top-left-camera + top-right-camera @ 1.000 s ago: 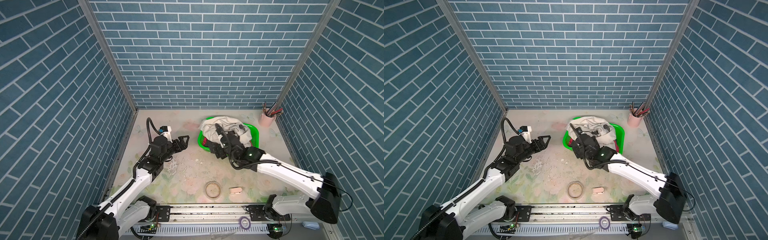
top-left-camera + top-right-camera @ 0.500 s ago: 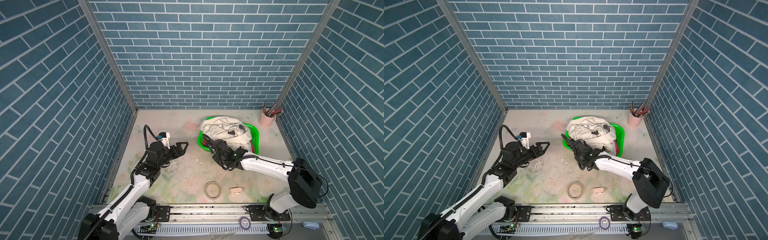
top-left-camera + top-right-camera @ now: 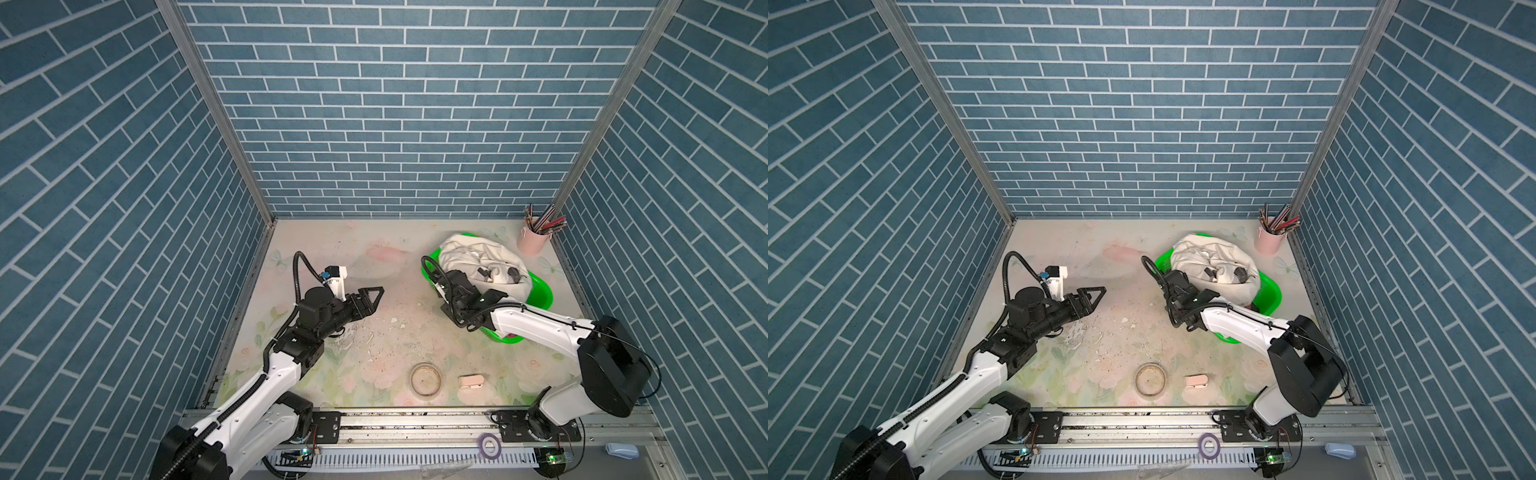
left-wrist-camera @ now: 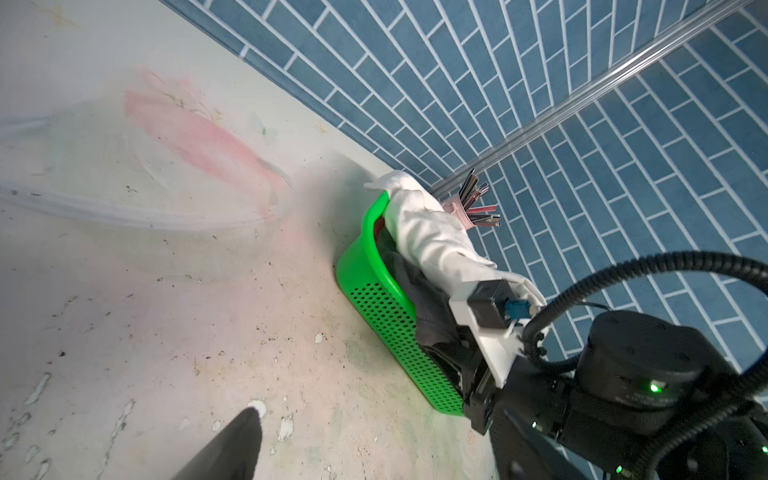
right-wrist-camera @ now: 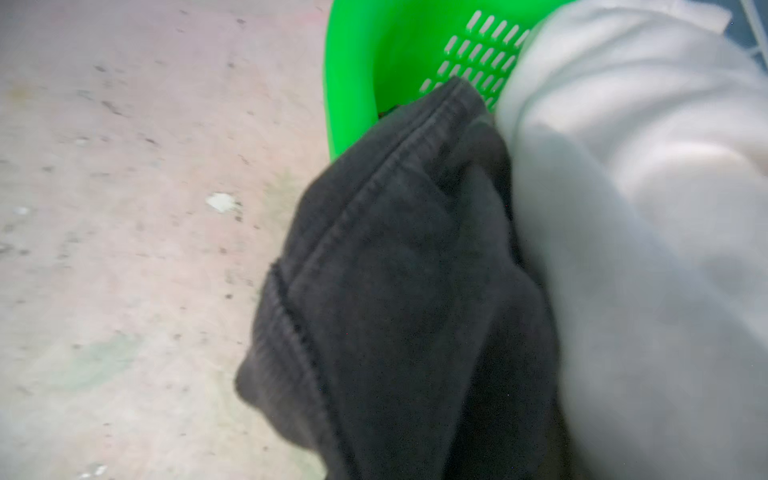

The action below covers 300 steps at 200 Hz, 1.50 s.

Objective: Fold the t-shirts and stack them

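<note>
Hanging against right gripper (image 4: 448,360), grey t-shirt (image 5: 395,270)

Dark grey t-shirt (image 5: 395,291), stitched hem visible, slightly blurred, fills mid-view & crosses rim of green basket (image 5: 374,62) w/ slotted wall, touching cream-white t-shirt (image 5: 644,249) alongside; adj. tabletop (image 5: 124,249) is pale & speckled, w/ one white fleck (image 5: 222,202).

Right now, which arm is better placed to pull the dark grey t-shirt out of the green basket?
Right. The right gripper sits at the rim of the green basket, the dark grey t-shirt filling its wrist view. The left gripper hangs open over the table, apart from the basket.
</note>
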{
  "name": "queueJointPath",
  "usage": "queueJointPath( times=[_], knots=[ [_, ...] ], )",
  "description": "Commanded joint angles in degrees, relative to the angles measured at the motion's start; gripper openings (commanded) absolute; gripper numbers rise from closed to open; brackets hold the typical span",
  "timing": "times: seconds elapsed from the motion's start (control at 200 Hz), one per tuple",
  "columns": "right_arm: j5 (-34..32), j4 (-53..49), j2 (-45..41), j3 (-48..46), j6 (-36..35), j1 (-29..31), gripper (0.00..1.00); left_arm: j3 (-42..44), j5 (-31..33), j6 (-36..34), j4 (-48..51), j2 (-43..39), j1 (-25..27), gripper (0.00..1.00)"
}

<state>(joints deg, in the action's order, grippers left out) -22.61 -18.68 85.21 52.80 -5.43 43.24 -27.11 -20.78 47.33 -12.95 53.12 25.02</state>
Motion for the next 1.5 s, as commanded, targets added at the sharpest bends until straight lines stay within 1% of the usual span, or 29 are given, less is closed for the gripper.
queueJointPath(
  times=[0.0,0.09,0.185,0.275,0.37,0.52,0.655,0.795,0.91,1.005,1.04,1.15,1.275,1.36,1.445,1.495],
  knots=[
    [-3.31,-0.4,-5.47,-1.59,6.84,-3.97,0.06,-2.08,1.22,-0.1,-3.34,2.52,1.78,0.88],
    [-4.64,-0.32,-7.38,-1.53,7.71,-9.07,0.0,-3.74,1.11,-0.13,-4.28,5.09,3.51,0.88],
    [-3.64,0.04,-8.94,-1.47,7.88,-14.37,0.0,-6.47,1.34,-1.03,-3.83,7.51,5.47,0.88],
    [-3.95,0.21,-9.15,-1.23,6.59,-17.49,0.0,-8.3,1.94,-1.62,-3.57,9.27,6.82,0.88],
    [-2.88,0.6,-8.41,-1.05,7.35,-20.26,0.0,-9.04,1.91,-1.46,-4.39,10.67,7.53,0.88],
    [-4.37,1.04,-7.31,-2.7,8.67,-20.48,0.0,-8.77,2.33,-1.01,-5.32,11.14,8.16,0.88],
    [-10.68,1.25,-5.07,-3.76,8.85,-20.86,0.0,-8.12,2.85,-1.19,-5.86,11.22,8.33,0.88],
    [-13.92,1.72,-3.61,-4.49,9.65,-23.84,0.0,-8.2,2.09,-1.19,-6.58,11.98,8.42,0.88],
    [-11.49,4.09,-3.65,-3.67,8.22,-25.08,0.01,-8.84,1.94,-1.76,-6.65,12.83,8.65,0.88],
    [-8.2,5.42,-2.65,-3.33,6.1,-25.06,0.1,-9.37,1.79,-1.96,-6.65,13.49,8.82,0.88],
    [-8.68,5.05,-1.62,-2.92,6.09,-25.06,0.12,-9.5,1.71,-1.98,-6.72,13.66,8.85,0.88],
    [-12.25,4.64,1.17,-2.1,5.0,-25.12,0.14,-9.63,1.89,-2.06,-6.74,13.93,9.17,0.88],
    [-10.23,5.87,1.15,-1.82,3.85,-25.17,0.14,-9.85,2.23,-2.07,-6.76,14.44,9.38,0.88],
    [-9.35,6.38,0.97,-1.52,2.78,-25.19,0.18,-10.46,1.97,-2.2,-6.52,15.11,9.56,0.88],
    [-8.33,4.69,1.04,-0.45,2.93,-24.82,0.2,-11.36,1.98,-2.55,-5.83,15.6,9.85,0.88],
    [-7.43,4.13,0.55,-0.11,3.04,-24.17,0.23,-11.82,2.13,-2.64,-5.69,15.78,10.04,0.88]
  ],
)
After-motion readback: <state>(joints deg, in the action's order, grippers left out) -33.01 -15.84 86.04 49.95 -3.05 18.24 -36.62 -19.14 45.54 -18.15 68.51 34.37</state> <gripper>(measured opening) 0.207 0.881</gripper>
